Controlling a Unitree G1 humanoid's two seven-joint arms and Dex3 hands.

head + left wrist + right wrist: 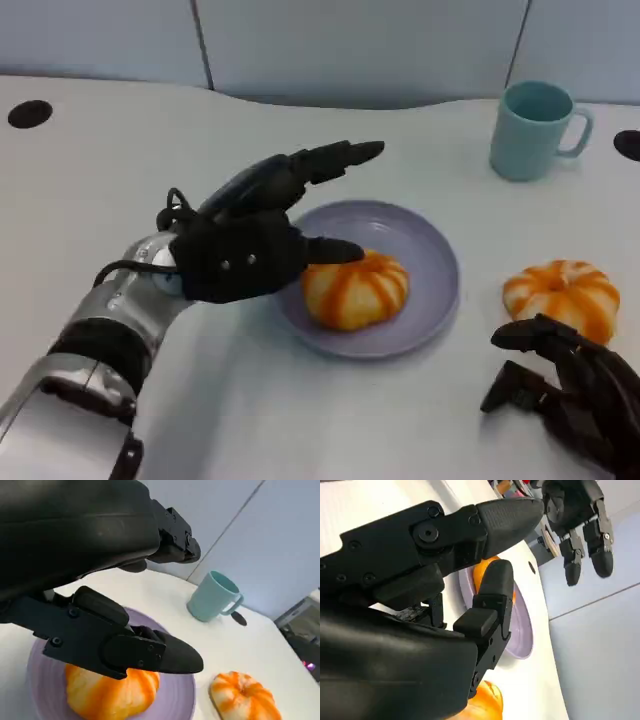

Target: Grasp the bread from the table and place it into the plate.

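Down at the lower right corner of the head view, right hand [560, 385] half cut off by the picture's edge, fingers curled in, nothing seen in them; whether fully closed, hard to say. Just beyond those fingers, a second bread [562, 297] on the bare table [120, 160], close to the fingertips but apparently not touched. From the right wrist view, only an orange sliver of that bun [482, 705] peeking past the black shell, the rest blocked.

Over the plate [425, 245] now: first bread [356, 288] lying inside it, toward the robot's side, its left edge masked by the left hand [262, 235]. Left hand raised over the plate's left rim, fingers spread, long fingers stretched toward the far side of the table, thumb reaching to the bun's top. Touching or just clear of it? Cannot tell from the head view. From the left wrist view, thumb tip hanging above the bread [112, 692] with purple plate [175, 700] showing beyond; holding nothing. Lower part of that bun cut off by the picture's edge.

Far right of the table, teal mug [532, 130] upright, handle pointing right, well apart from both hands. Two dark round holes in the tabletop, one at far left [30, 113], one clipped at the right edge.
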